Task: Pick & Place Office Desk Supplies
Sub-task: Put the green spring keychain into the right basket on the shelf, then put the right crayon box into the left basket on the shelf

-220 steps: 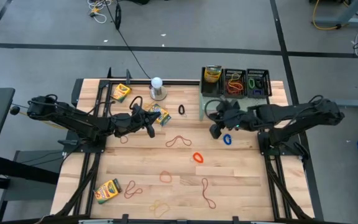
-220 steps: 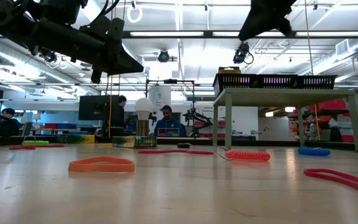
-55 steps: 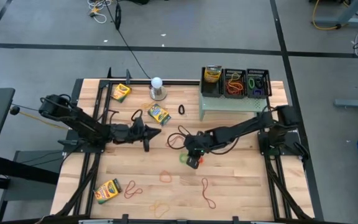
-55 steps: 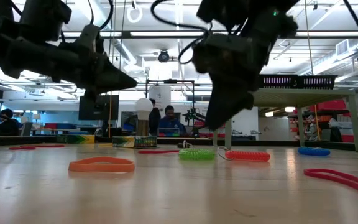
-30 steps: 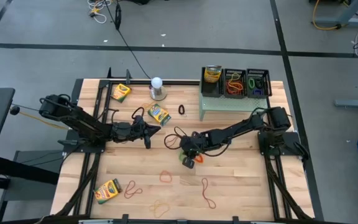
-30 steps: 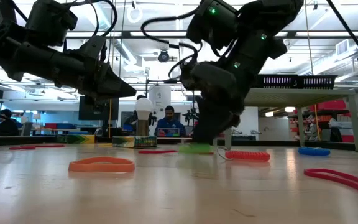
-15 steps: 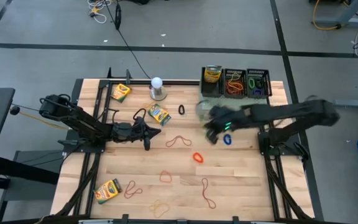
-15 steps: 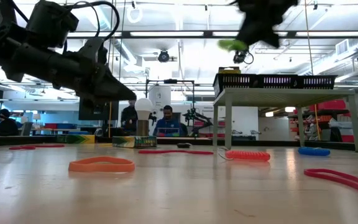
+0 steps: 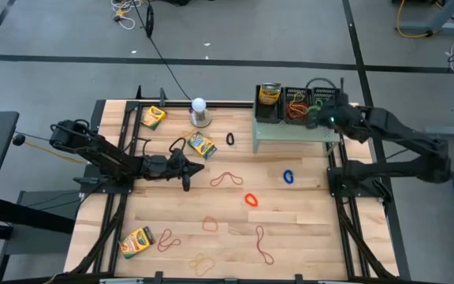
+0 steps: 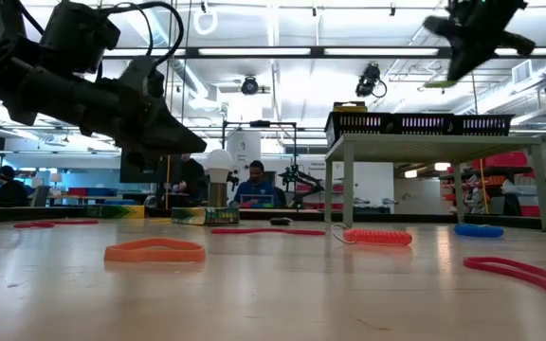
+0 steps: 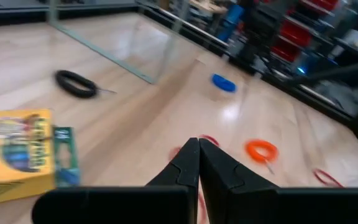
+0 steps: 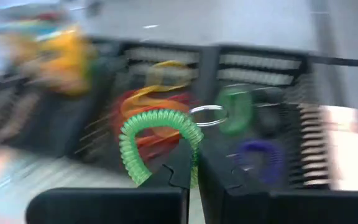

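Green coil band (image 12: 159,142) is hanging in the clamped right gripper (image 12: 191,163) over the black mesh baskets (image 9: 312,103) on the riser (image 9: 290,131): the placing step. Next, centring over one basket, then releasing. A second ago this gripper was working low at mid-table. Left gripper (image 11: 197,163) is waiting, closed and empty, near a crayon box (image 11: 18,154).

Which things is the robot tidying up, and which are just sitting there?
For the job:
- green coil, held in the right gripper over the baskets
- crayon boxes
- orange band
- blue band

Just sitting there:
- white light bulb
- green riser
- left gripper, waiting shut
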